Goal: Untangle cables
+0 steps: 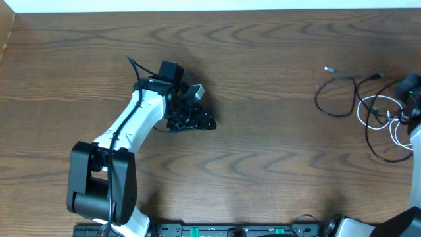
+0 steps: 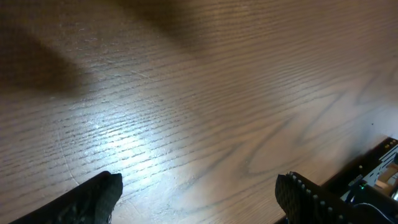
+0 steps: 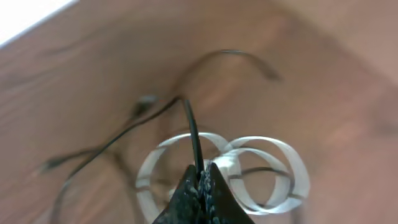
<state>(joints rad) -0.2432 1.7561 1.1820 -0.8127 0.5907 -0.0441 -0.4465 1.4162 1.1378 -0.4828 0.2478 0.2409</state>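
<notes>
While the left arm reaches out over the middle-left of the worktop (image 1: 263,171), both cords lie together far off at the right edge, well apart from it. The left hand (image 2: 199,199) has its two fingers spread wide, and nothing but bare wood grain shows between them in the left wrist view. It holds nothing and touches neither cord.

Over on the right, the right hand (image 3: 200,177) has its fingertips pressed together on the black cable (image 3: 193,134). The cord comes up out of the pinch between the tips, bends over, and runs away to the left across the wood. From above, the same black cable makes an open loop on the left side of the heap. One strand of it ends in a small end plug (image 1: 327,68) that lies on the far side, clear of the rest. Another strand trails down toward the near right.

The white cable (image 3: 267,141) lies in round coils just beyond the closed fingertips, flat on the worktop. In the right wrist view a dark strand crosses these coils, so the two cords overlap there. The view is too blurred to tell which one passes over the other. From overhead, the white coils sit to the right of the black loop, close against the right arm at the frame's edge, and black strands run through and around them. The white cable's ends cannot be made out in any view.
</notes>
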